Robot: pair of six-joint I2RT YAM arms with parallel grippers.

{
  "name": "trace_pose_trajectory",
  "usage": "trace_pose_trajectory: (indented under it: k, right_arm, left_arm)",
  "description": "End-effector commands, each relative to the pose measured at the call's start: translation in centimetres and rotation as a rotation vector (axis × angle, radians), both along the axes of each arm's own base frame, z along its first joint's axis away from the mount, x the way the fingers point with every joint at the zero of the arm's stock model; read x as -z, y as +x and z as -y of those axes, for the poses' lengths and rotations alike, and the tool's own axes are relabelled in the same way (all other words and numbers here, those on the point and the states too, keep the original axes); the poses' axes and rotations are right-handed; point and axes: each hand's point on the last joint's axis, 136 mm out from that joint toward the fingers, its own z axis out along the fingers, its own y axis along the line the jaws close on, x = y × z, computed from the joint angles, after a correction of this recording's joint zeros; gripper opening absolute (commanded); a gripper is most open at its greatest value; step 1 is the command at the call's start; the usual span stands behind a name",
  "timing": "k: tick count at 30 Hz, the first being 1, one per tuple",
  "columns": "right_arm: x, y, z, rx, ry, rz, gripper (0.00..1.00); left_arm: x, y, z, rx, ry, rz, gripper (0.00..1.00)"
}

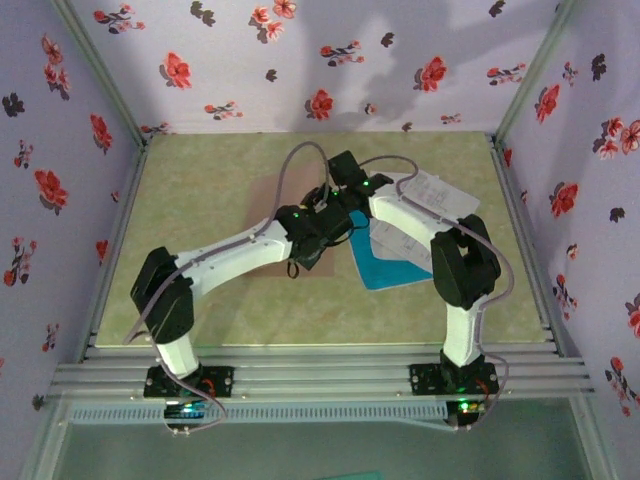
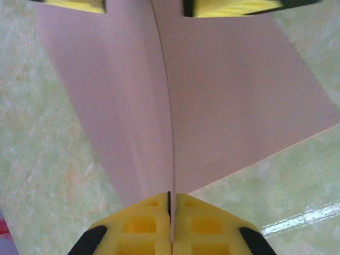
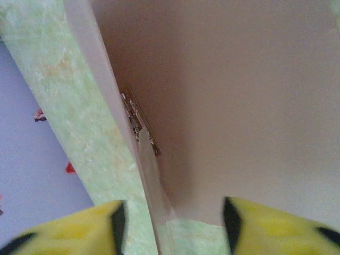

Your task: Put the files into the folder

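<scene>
Left wrist view shows the left claw [image 2: 171, 215] pinched together on a lifted flap edge of the tan folder [image 2: 234, 95]. The right claw [image 3: 172, 220] stands apart, a folder edge between its fingers. From above, the white and cyan files [image 1: 385, 272] lie on the table [image 1: 200, 300], just right of the folder.

Floral lilac walls [image 1: 400, 40], green tabletop [image 1: 185, 180].
</scene>
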Motion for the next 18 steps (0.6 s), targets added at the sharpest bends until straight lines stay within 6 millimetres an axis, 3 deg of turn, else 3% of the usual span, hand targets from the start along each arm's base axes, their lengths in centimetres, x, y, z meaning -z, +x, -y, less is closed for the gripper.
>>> trace_pose_trajectory:
  k: [1, 4, 6, 8, 10, 13, 18]
  right_arm:
    - [-5.3, 0.9, 1.1, 0.025, 0.043, 0.129, 0.73]
    - [-7.9, 1.6, 3.8, 0.087, 0.04, 0.222, 0.85]
    - [-8.6, 1.8, 6.2, 0.155, 0.028, 0.271, 0.87]
    - [-7.9, 1.7, 8.6, 0.218, 0.001, 0.286, 0.87]
    - [-6.2, 1.4, 9.6, 0.249, -0.007, 0.27, 0.84]
    - [-2.4, 0.9, 8.0, 0.2, -0.017, 0.191, 0.72]
    - [3.3, 0.7, 2.1, 0.041, -0.077, 0.079, 0.59]
  left_arm:
    - [-2.4, 0.2, -1.2, -0.012, -0.046, 0.073, 0.0]
    - [-3.3, -0.3, -1.9, -0.025, -0.076, 0.089, 0.0]
    - [-4.0, -0.6, -2.3, -0.031, -0.1, 0.099, 0.0]
    - [-4.5, -0.8, -2.8, -0.044, -0.121, 0.107, 0.0]
    - [-4.8, -1.1, -3.3, -0.065, -0.141, 0.11, 0.0]
    - [-5.3, -1.4, -4.1, -0.1, -0.188, 0.113, 0.0]
    - [-5.9, -1.9, -5.4, -0.151, -0.262, 0.119, 0.0]
